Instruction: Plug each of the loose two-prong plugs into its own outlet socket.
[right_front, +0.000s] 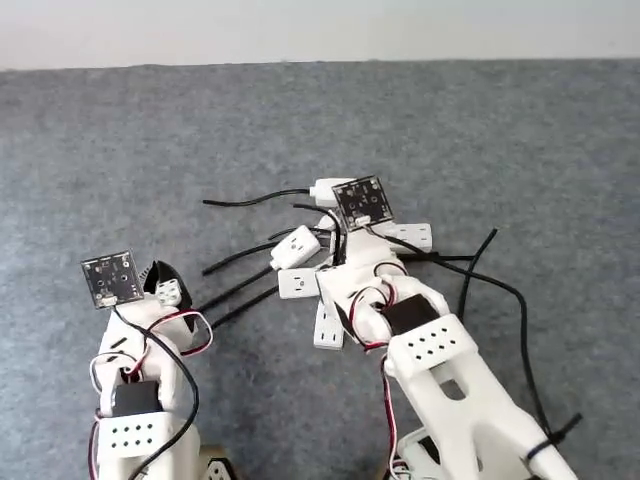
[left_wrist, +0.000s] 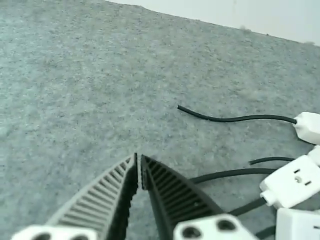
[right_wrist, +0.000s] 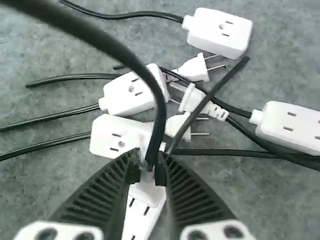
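Nearest the lens in the right wrist view: right hand (right_wrist: 149, 167), black ribbed fingers clenched on a thin black cord (right_wrist: 159, 107), tips pressing it from both sides. Directly under the fingers, flat on the bench: white rectangular plastic outlet socket (right_wrist: 141, 202), slots facing up.

Just past the fingertips: second white socket (right_wrist: 116, 137) and third white socket (right_wrist: 134, 92), side by side. Beyond these: three loose white two-prong plugs, all lying unplugged with prongs bare. These comprise first plug (right_wrist: 196, 67), second plug (right_wrist: 192, 97) and third plug (right_wrist: 180, 126). Off to the side of the plugs: long white socket (right_wrist: 295, 125). Farthest from the hand: fifth white socket (right_wrist: 217, 31), just beside the first plug.

High view: socket cluster (right_front: 298, 283) at centre of frame on the grey carpet-textured bench (right_front: 500, 130). White right arm (right_front: 470, 390) entering from lower right, wrist over the cluster. White left arm (right_front: 140, 410) at lower left of frame, well apart from the cluster.

Left wrist view: left hand (left_wrist: 138, 164) closed, fingertips nearly touching, nothing gripped, above bare bench. Off to one side, apart from the fingertips: tilted white socket (left_wrist: 292, 186) and loose black lead (left_wrist: 235, 119), both resting on the bench.
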